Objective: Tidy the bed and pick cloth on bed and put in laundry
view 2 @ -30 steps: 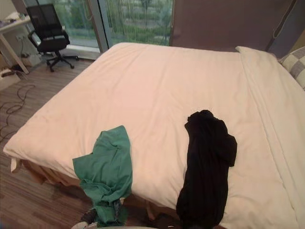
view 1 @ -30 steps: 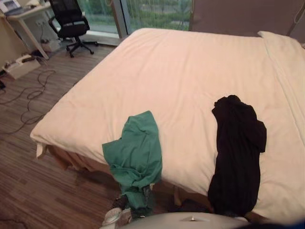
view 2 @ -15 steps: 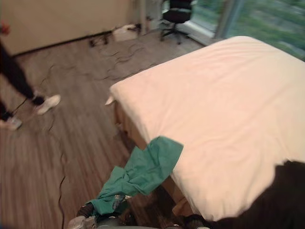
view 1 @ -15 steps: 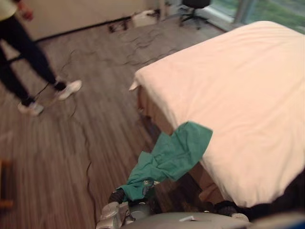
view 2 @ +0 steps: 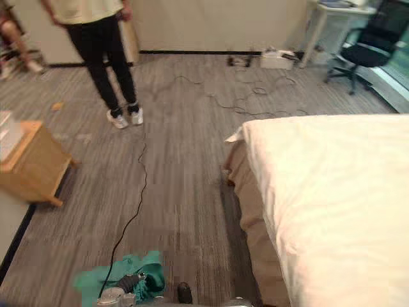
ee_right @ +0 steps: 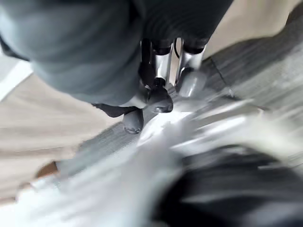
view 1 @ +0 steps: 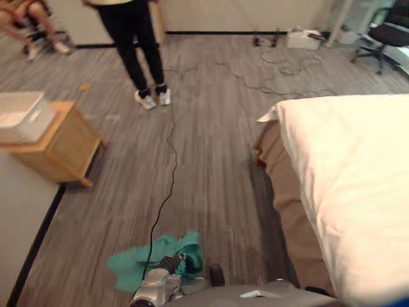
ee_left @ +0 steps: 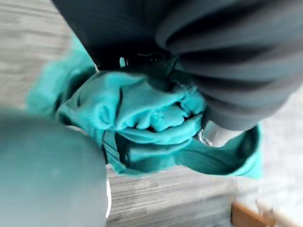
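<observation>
Fingers (ee_left: 215, 135) of the left hand (view 1: 170, 262) are curled into the green cloth (view 1: 131, 265), which is bunched up tight against the palm under the dark ribbed cover, with folds spilling out on both sides of the grip. In the head views the hand sits low at about 7 o'clock, arm hanging down close to the body, and the cloth's loose end fans out toward 8 o'clock just over or on the wooden floor (view 1: 211, 166) (I cannot tell which). The cloth is well apart from the bed (view 1: 358, 179), whose pale cover and tan skirt run from 2 to 5 o'clock. The right hand (ee_right: 158, 99) shows in its own wrist view above the floor beside the bed's skirt; whether it grips anything I cannot tell. A person (view 1: 137, 38) in dark trousers and white shoes stands at 11 o'clock, a wooden nightstand (view 1: 61, 144) with a white box (view 1: 19, 115) on top sits at 9 o'clock, and an office chair (view 1: 390, 32) stands at 2 o'clock.
</observation>
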